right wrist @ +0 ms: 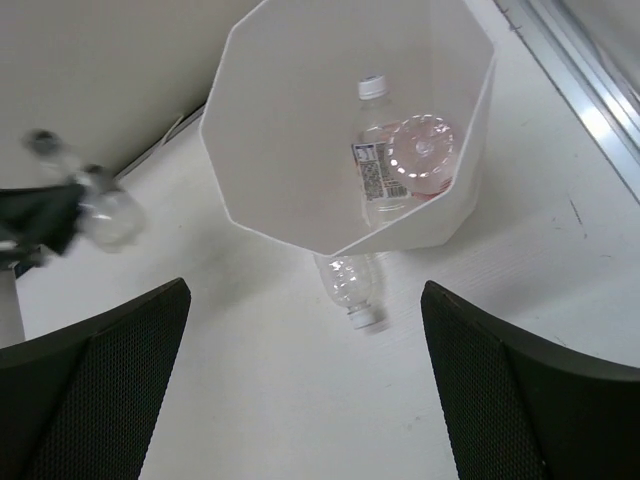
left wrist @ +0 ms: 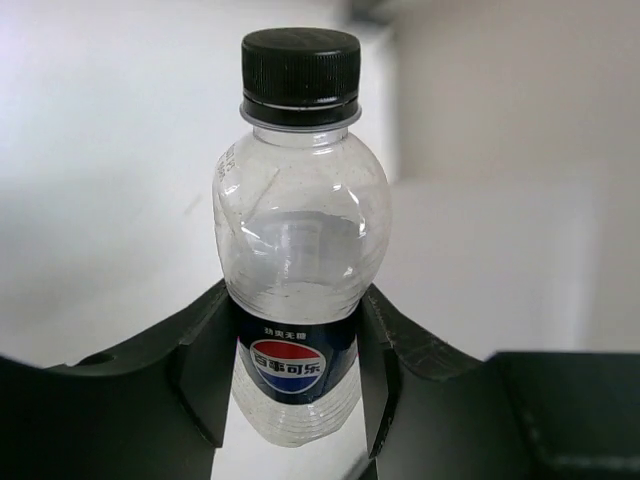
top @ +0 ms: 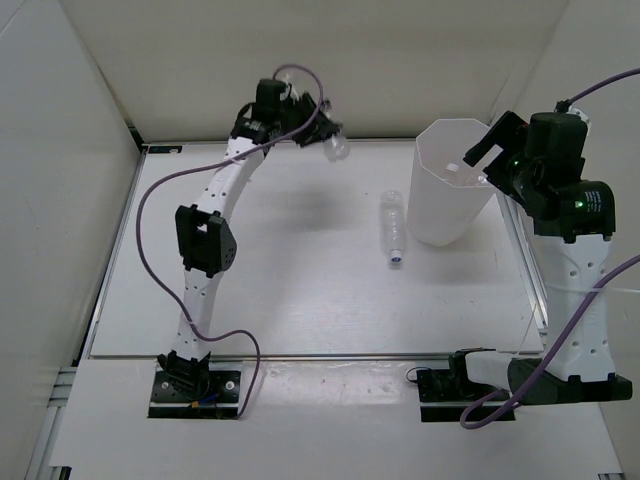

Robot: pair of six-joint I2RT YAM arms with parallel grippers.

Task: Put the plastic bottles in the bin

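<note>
Pepsi bottle (left wrist: 300, 250), black cap, clamped in left end effector (top: 322, 135) at far desk (top: 280, 290) edge; bin (top: 440, 215) well to its right. Right end effector (right wrist: 300, 380) apart over bin. Loose bottle (top: 393, 228) lies beside bin, cap toward near edge.

Four small bottles, one big bin (top: 440, 215)
The white bin stands upright with a white-cap bottle (right wrist: 375, 150) and a pink bottle (right wrist: 422, 155) inside, touching. A clear bottle (top: 393, 232) lies flat on the table (top: 250, 290) just beside the bin. The black-cap bottle (left wrist: 300, 250), with a blue label, is up in the air, well apart.
</note>
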